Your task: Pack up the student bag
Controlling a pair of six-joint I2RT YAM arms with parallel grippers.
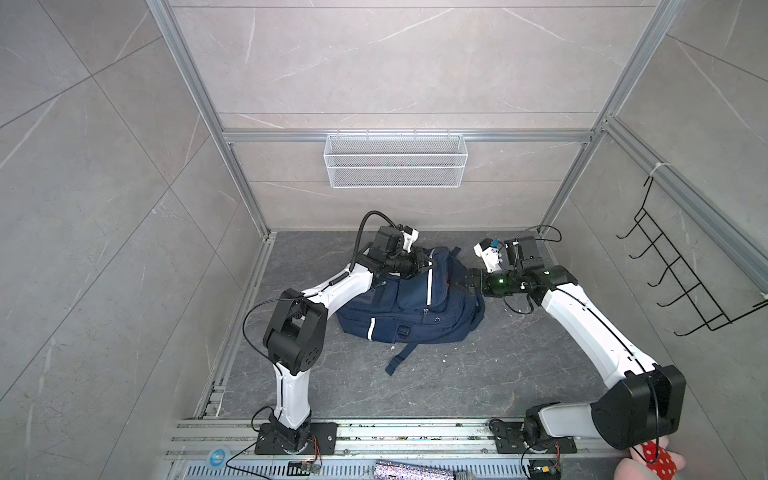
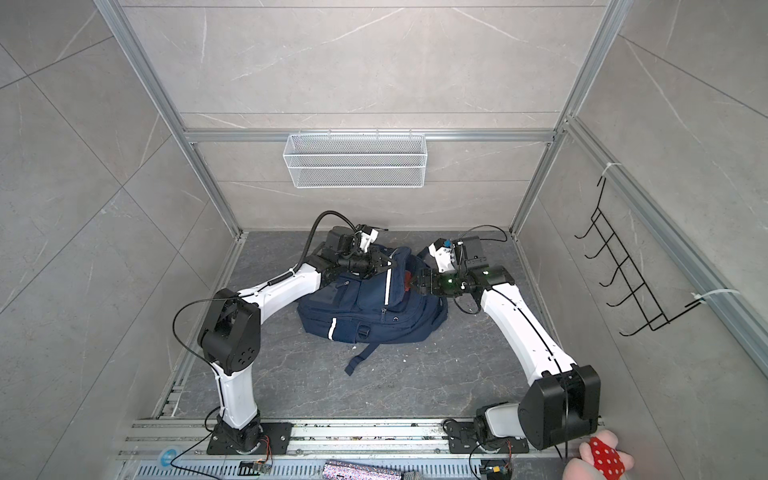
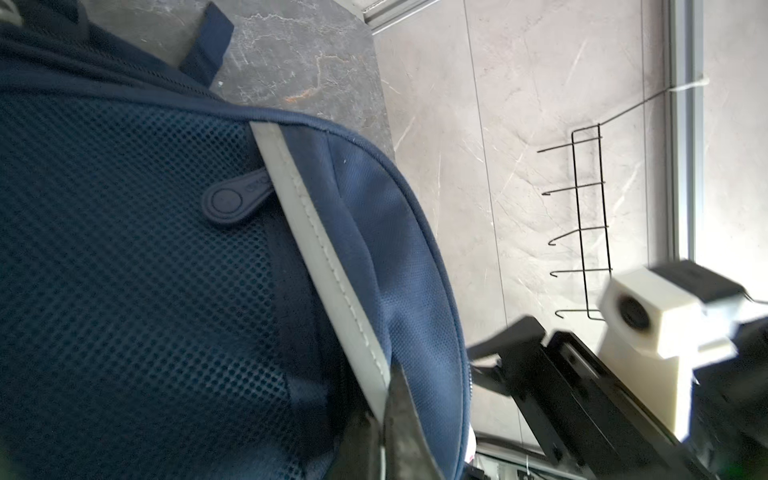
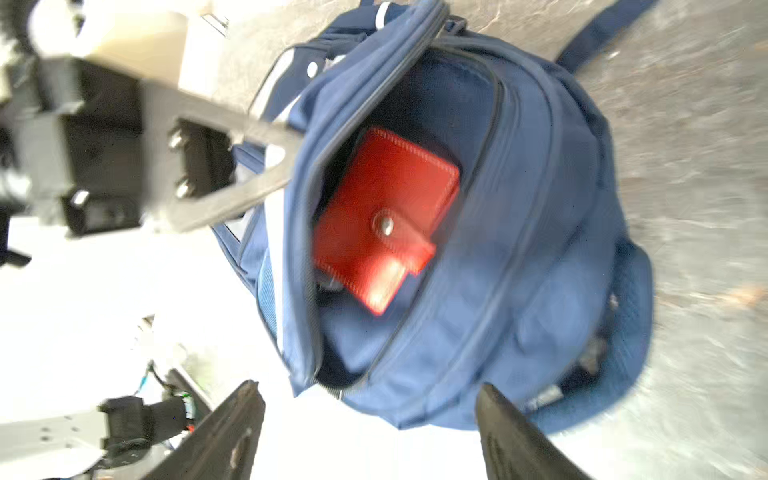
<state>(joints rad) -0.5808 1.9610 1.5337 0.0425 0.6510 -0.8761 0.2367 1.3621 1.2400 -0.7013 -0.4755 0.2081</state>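
While the student bag [image 1: 411, 307] lies on its side on the dark bench [image 1: 498, 374] between the two arms, we see its main opening turned toward the right arm. The left hand [image 1: 428, 266] is pressed together on the navy fabric at the rim of that opening, beside a white stripe, and holds the mouth up. The right hand [image 1: 457, 286] is spread just at the mouth and grips nothing. In the right wrist view a red wallet [image 4: 386, 216] rests inside the compartment, tilted, with its snap tab facing out.

We judge that the wallet is in, so the risks lie in what comes after. It sits near the mouth and not deep in the pocket; if the left hand tugs or tips the bag, it may slide out onto the bench. The pinch takes only a thin fold of cloth, so a slip there would let the flap drop over the opening. The right hand's wide jaws are close to the zip edge and could catch it as the arm draws away, dragging the soft bag along. We cannot tell whether more items wait to be packed.
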